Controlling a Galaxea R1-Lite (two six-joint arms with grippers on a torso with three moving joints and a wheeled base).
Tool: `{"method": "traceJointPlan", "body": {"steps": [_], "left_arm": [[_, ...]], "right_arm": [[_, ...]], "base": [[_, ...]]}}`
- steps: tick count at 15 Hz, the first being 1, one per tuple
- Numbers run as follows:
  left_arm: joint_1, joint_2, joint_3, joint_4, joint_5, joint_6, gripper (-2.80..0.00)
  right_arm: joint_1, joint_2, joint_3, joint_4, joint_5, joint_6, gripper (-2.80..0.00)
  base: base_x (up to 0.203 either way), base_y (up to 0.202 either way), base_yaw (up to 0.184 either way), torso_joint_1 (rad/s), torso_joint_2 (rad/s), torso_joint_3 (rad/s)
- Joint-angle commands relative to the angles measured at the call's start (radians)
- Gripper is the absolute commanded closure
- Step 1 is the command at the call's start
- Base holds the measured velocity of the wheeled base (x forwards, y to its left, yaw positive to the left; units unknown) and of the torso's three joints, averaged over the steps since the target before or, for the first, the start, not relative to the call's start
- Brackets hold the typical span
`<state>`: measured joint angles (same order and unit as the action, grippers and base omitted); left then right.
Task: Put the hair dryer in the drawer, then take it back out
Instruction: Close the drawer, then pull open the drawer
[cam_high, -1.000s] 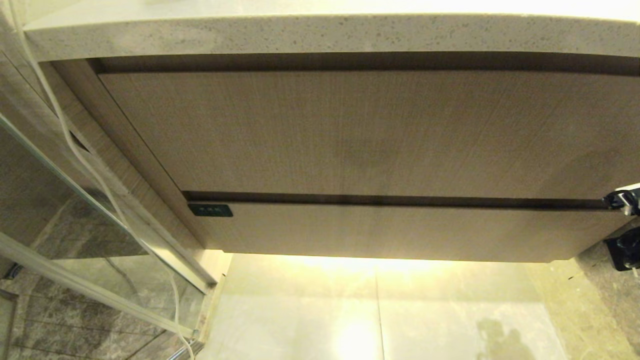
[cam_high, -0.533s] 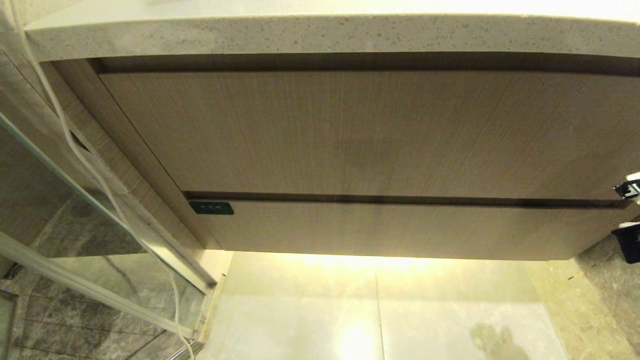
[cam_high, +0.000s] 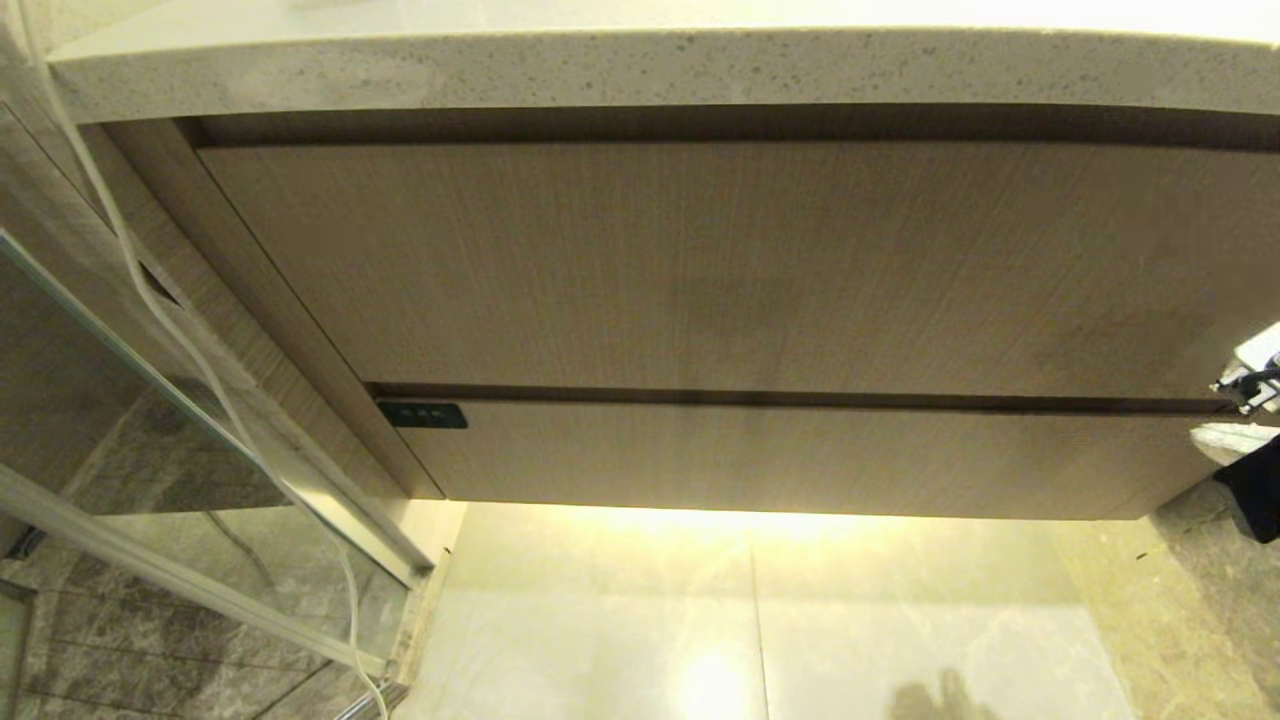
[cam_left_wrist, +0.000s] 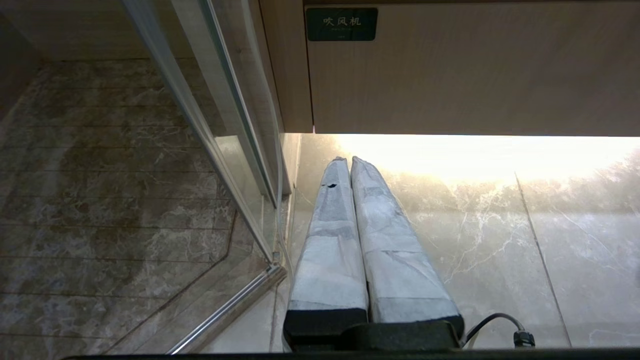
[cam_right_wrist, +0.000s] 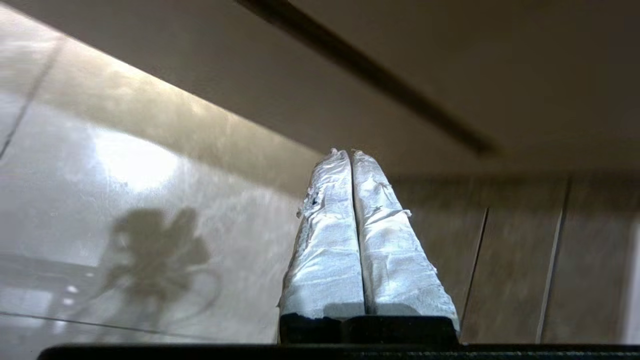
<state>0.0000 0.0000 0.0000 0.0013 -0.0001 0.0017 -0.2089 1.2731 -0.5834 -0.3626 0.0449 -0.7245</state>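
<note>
The drawer (cam_high: 800, 460) is the shallow wood-grain front under the taller panel, with a black label (cam_high: 422, 415) at its upper left, and it stands closed. The hair dryer's body is out of view; a white cord (cam_high: 130, 250) hangs down the left side from above. My right gripper (cam_right_wrist: 350, 152) is shut and empty, near the drawer's (cam_right_wrist: 240, 65) top edge at its right end. Only part of the right arm (cam_high: 1255, 385) shows at the head view's right edge. My left gripper (cam_left_wrist: 349, 160) is parked, shut and empty, below the drawer's (cam_left_wrist: 475, 75) labelled corner (cam_left_wrist: 341, 23).
A speckled stone countertop (cam_high: 640, 70) overhangs the taller panel (cam_high: 720, 260). A glass shower door (cam_high: 180, 470) with a metal frame stands to the left. Pale marble floor (cam_high: 760, 620) lies under the cabinet, and a dark tiled wall (cam_right_wrist: 525, 260) is on the right.
The right arm has shifted at the head view's right edge, and its shadow on the floor has slid left. The drawer front has drawn in slightly, narrowing the gap above it.
</note>
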Motion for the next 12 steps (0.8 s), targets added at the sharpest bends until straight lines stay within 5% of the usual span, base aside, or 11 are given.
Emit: {"method": "traceJointPlan", "body": {"steps": [1,3,4,6,9,12], "left_arm": [[0.0,0.0,0.0,0.0,0.0,0.0,0.0],[0.0,0.0,0.0,0.0,0.0,0.0,0.0],[0.0,0.0,0.0,0.0,0.0,0.0,0.0],[0.0,0.0,0.0,0.0,0.0,0.0,0.0],[0.0,0.0,0.0,0.0,0.0,0.0,0.0],[0.0,0.0,0.0,0.0,0.0,0.0,0.0]], "right_arm": [[0.063,-0.163,0.033,0.027,0.096,-0.144,0.0],[0.108,-0.27,0.062,0.08,0.241,-0.292,0.0],[0.134,-0.303,0.08,0.112,0.326,-0.384,-2.8],[0.153,-0.324,0.112,0.123,0.457,-0.505,-2.8],[0.197,-0.291,0.109,0.134,0.512,-0.641,-2.8],[0.302,-0.18,0.09,0.117,0.551,-0.691,-2.8]], "base": [[0.0,0.0,0.0,0.0,0.0,0.0],[0.0,0.0,0.0,0.0,0.0,0.0],[0.0,0.0,0.0,0.0,0.0,0.0],[0.0,0.0,0.0,0.0,0.0,0.0],[0.0,0.0,0.0,0.0,0.0,0.0],[0.0,0.0,0.0,0.0,0.0,0.0]]}}
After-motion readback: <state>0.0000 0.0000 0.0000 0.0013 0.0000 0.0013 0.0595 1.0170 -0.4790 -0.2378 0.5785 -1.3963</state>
